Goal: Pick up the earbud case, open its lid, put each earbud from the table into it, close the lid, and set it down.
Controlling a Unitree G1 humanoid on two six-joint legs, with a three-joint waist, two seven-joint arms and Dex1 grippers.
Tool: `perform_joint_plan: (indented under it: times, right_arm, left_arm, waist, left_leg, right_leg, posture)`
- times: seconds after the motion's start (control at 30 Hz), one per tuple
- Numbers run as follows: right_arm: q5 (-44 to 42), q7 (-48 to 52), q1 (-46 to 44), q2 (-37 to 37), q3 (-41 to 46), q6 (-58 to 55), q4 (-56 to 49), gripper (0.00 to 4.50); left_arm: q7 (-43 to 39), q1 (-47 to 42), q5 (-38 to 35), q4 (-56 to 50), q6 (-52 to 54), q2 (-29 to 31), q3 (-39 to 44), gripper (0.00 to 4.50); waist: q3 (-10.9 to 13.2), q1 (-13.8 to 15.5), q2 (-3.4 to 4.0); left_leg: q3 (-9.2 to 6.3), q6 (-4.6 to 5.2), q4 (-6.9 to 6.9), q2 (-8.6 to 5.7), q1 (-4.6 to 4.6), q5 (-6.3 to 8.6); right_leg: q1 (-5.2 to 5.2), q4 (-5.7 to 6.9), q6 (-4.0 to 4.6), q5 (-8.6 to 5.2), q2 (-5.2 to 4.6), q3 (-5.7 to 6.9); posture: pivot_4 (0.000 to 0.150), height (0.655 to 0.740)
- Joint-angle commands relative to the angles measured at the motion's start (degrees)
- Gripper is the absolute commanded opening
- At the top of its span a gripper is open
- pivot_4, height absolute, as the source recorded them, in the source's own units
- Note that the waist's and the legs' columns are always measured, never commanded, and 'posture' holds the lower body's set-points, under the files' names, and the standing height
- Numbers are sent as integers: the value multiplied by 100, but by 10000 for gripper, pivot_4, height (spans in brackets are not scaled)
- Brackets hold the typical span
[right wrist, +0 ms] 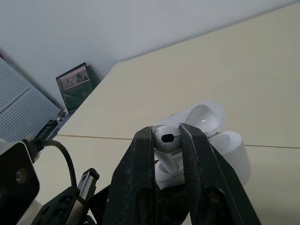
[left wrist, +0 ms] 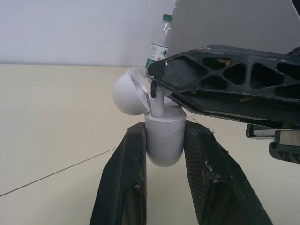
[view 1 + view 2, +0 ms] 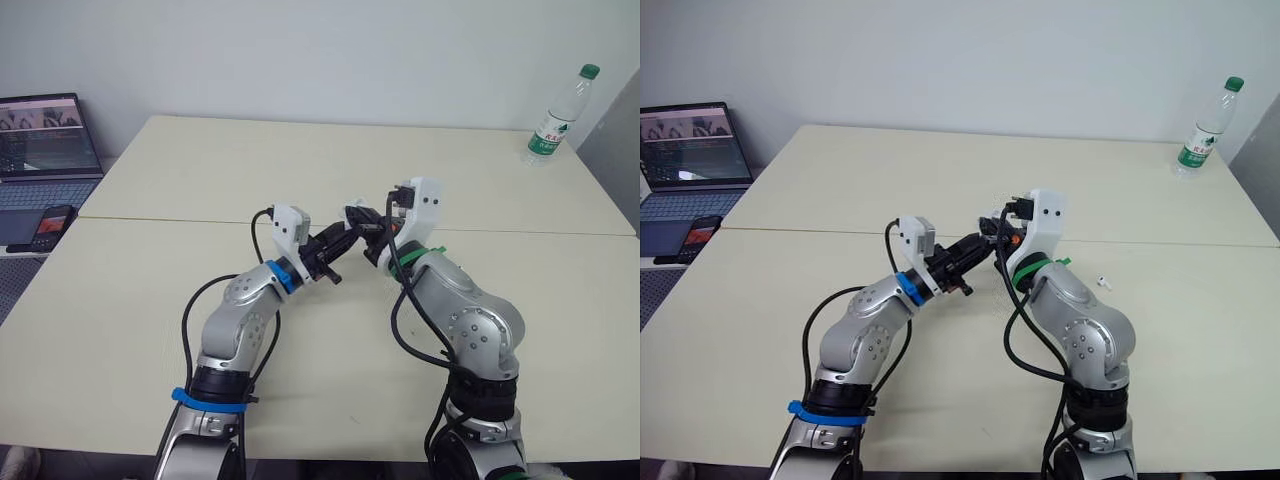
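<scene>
My left gripper (image 2: 164, 127) is shut on the body of the white earbud case (image 2: 163, 140) and holds it above the middle of the cream table (image 3: 200, 170). The case's lid (image 2: 129, 91) is swung open. My right gripper (image 1: 167, 133) is shut on a white earbud (image 1: 168, 138), and the earbud's stem (image 2: 158, 103) reaches down into the open case. The two grippers meet over the table's centre seam, left gripper (image 3: 335, 252) and right gripper (image 3: 362, 222). A second earbud (image 3: 1102, 281) lies on the table to the right of my right arm.
A water bottle (image 3: 558, 118) with a green cap stands at the far right corner. On a side surface to the left sits an open laptop (image 3: 45, 150), with a phone (image 3: 50, 228) in front of it.
</scene>
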State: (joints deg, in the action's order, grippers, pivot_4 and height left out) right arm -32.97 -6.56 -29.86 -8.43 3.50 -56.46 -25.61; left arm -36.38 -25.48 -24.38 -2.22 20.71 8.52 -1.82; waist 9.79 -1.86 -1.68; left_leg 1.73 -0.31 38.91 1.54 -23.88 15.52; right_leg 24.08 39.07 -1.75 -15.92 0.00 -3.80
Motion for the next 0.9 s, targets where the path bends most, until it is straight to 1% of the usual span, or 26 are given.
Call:
perform_joint_plan:
  times: [0.03, 0.23, 0.43, 0.47, 0.57, 0.77, 0.8, 0.9]
  right_arm:
    - [52, -467, 40, -190, 363, -119, 118, 3938]
    - [-47, -683, 110, -108, 283, -244, 73, 3938]
    - [-96, -637, 146, -16, 180, -239, 40, 3938]
    - [-105, -614, 140, -11, 174, -220, 40, 11406]
    - [-104, -503, 98, 27, 131, -91, 37, 21239]
    - [109, -114, 55, 227, -58, 481, 35, 43591]
    - [139, -13, 44, 249, -71, 649, 34, 44695]
    - [215, 213, 26, 301, -90, 1057, 38, 44695]
  left_arm:
    - [-13, -240, -173, -424, -478, -143, 160, 7661]
    - [134, -285, -162, -393, -513, -262, 236, 7661]
    - [131, -271, -167, -408, -520, -269, 228, 7661]
    - [127, -265, -170, -415, -518, -269, 225, 7661]
    - [113, -242, -182, -434, -511, -268, 215, 7661]
    - [77, -234, -194, -417, -532, -266, 218, 7661]
    - [66, -229, -206, -418, -532, -259, 212, 7661]
    - [50, -216, -234, -424, -538, -239, 199, 7661]
  waist:
    - [0, 0, 0]
    - [0, -1, 0]
    - [0, -1, 0]
    - [0, -1, 0]
    - [0, 0, 0]
    - [-1, -1, -1]
    - [-1, -1, -1]
    - [-1, -1, -1]
  left_leg:
    - [-1, 0, 0, 1, 0, 0]
    - [-1, 0, 0, 1, 0, 0]
    - [-1, 0, 0, 1, 0, 0]
    - [-2, 0, 0, 1, 0, 0]
    - [-2, 0, 0, 2, 0, 0]
    - [1, 0, 0, -1, 0, 0]
    - [1, 0, 0, 0, -1, 0]
    - [-1, 0, 0, 2, 0, 0]
  right_leg:
    - [0, 1, 0, 0, 0, 1]
    - [0, 1, 0, 0, 1, 2]
    - [0, 0, 0, 0, 3, 1]
    - [0, 0, 0, 0, 3, 2]
    - [1, 0, 0, 0, 3, 2]
    - [0, -3, 0, 0, 3, 0]
    - [0, -3, 0, 0, 3, 0]
    - [0, -2, 0, 0, 6, 1]
  posture:
    - [1500, 7389]
    - [1500, 7389]
    - [1500, 7389]
    - [1500, 7389]
    - [1500, 7389]
    - [1500, 7389]
    - [1500, 7389]
    - [1500, 7389]
